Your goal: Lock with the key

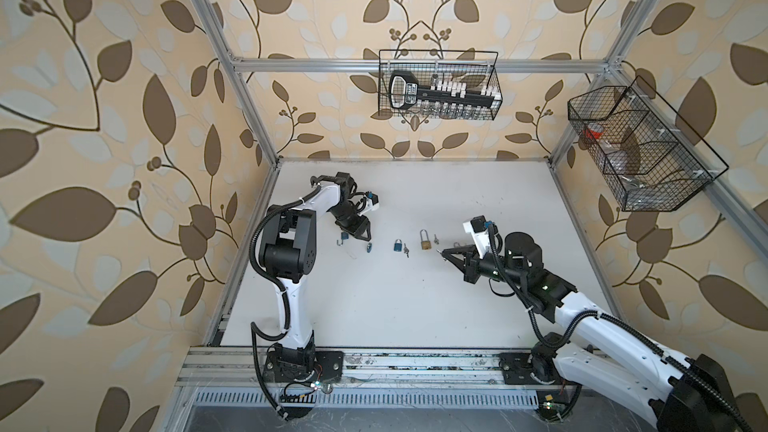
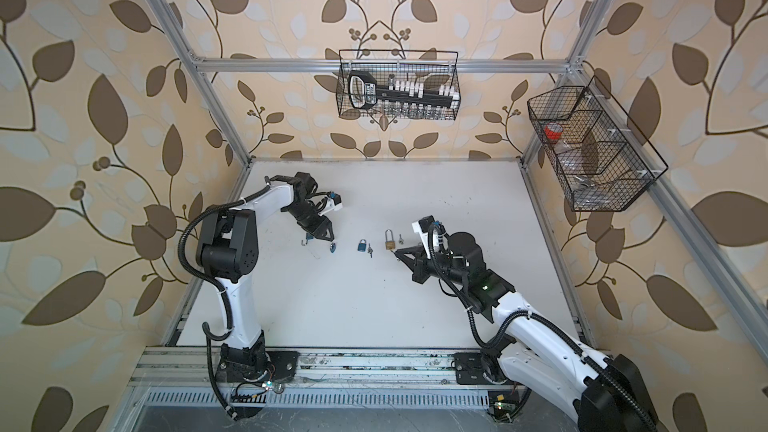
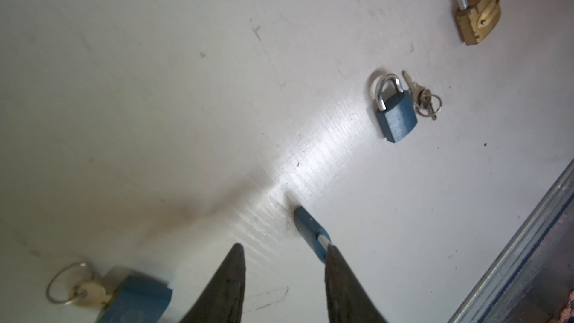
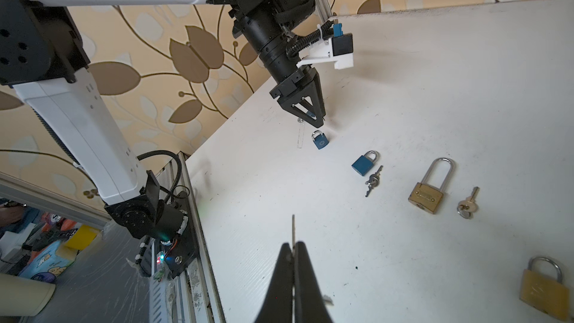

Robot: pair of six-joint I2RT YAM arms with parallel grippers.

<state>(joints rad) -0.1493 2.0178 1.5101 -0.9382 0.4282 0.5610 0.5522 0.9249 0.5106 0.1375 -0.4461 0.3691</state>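
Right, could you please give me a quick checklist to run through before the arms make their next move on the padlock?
1. Hold on the key by the right gripper: ok, its blade sticks out of the shut tips.
2. Hold on the small blue padlock by the left gripper: not ok, gripper open, padlock only by one fingertip.
3. That padlock's keyhole turned toward the key: cannot tell.
4. Low path between them: not ok, the middle blue padlock and brass padlock lie in between.
5. Key fits this padlock: cannot tell.
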